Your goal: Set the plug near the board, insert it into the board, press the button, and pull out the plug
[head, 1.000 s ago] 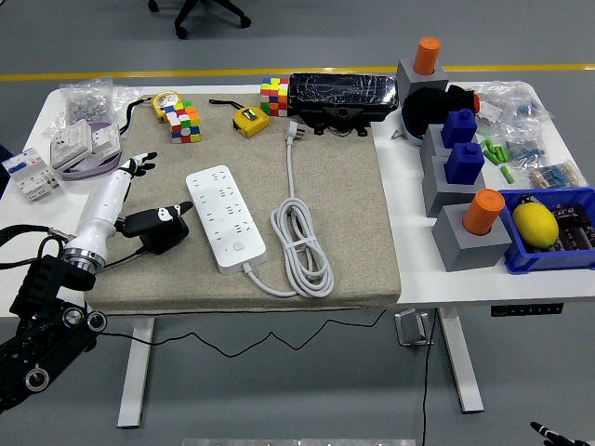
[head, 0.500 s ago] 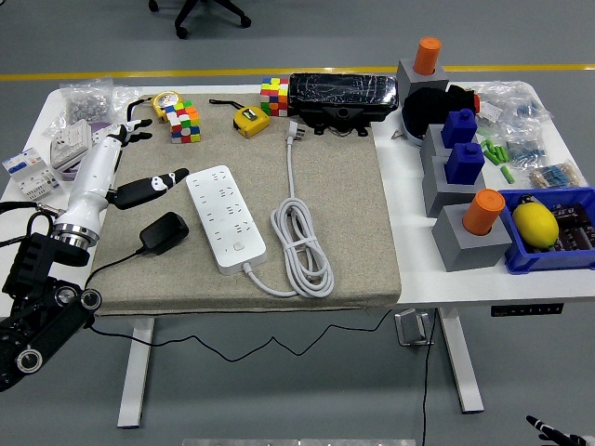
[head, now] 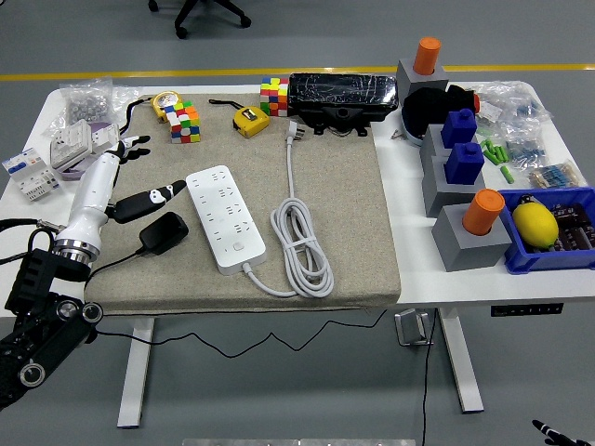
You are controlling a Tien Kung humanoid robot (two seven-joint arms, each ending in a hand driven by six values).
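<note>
Compared with a second ago, the left hand [head: 130, 181] has lifted off the black plug [head: 164, 232]. Back then the thumb was down at the adapter; now the hand sits a bit higher and further left, fingers spread and holding nothing, with the thumb [head: 149, 198] sticking out toward the white power strip [head: 226, 218]. From half a second ago it's barely shifted, just a touch lower and closer in.

The plug itself lies flat on the grey mat [head: 344, 204], just beside the near-left side of the power strip but not touching it, and not inserted in any socket. Its thin black cable [head: 112, 263] trails off the mat's near edge toward the arm. It has stayed in about the same spot since the first frame.

The strip's own white cord [head: 299, 243] is coiled to its right, same as before, with its plug end [head: 294, 132] up near the black box [head: 340, 97] at the far side.

Hard-to-see stuff: the hand's far fingertips are tiny and dark against the clutter by the white device [head: 82, 144], so I can't count them cleanly. The plug's prongs aren't visible from this angle. The right hand is basically out of frame — only a sliver of something black shows at the bottom right corner.
</note>
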